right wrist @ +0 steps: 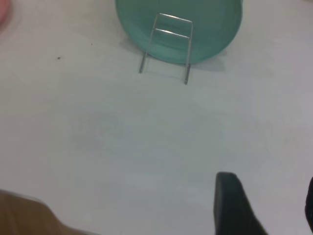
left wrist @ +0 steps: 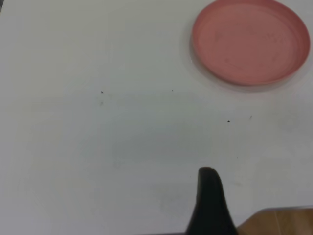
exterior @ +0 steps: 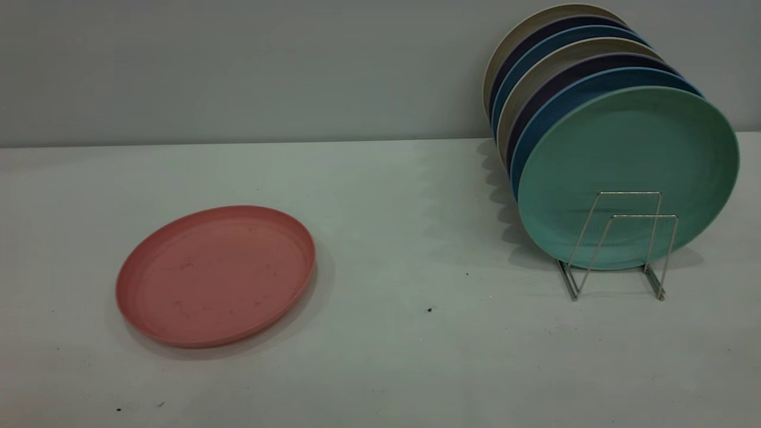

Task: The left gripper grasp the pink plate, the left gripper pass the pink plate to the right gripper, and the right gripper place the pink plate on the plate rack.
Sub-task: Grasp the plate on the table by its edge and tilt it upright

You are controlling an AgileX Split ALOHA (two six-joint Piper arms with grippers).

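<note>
So, pink plate (exterior: 215, 274) lies flat on table (exterior: 392, 356), left side, well apart from plate rack (exterior: 618, 244) w/ mint-green plate (exterior: 630, 160) behind empty front slot. Left gripper (left wrist: 210, 205): can't tell open/shut. Right gripper (right wrist: 266, 205) spread apart, holding nothing.

Dim even light, soft shadows leftward, wrist views blurred

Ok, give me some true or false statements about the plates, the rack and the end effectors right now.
1. The round salmon-pink matte plate lies flat on the white table. True.
2. The pink plate is held by an end effector. False: nothing touches it.
3. The mint-green plate stands frontmost in the thin silver wire rack. True.
4. The rack holds no plates. False: a row stands in it.
</note>
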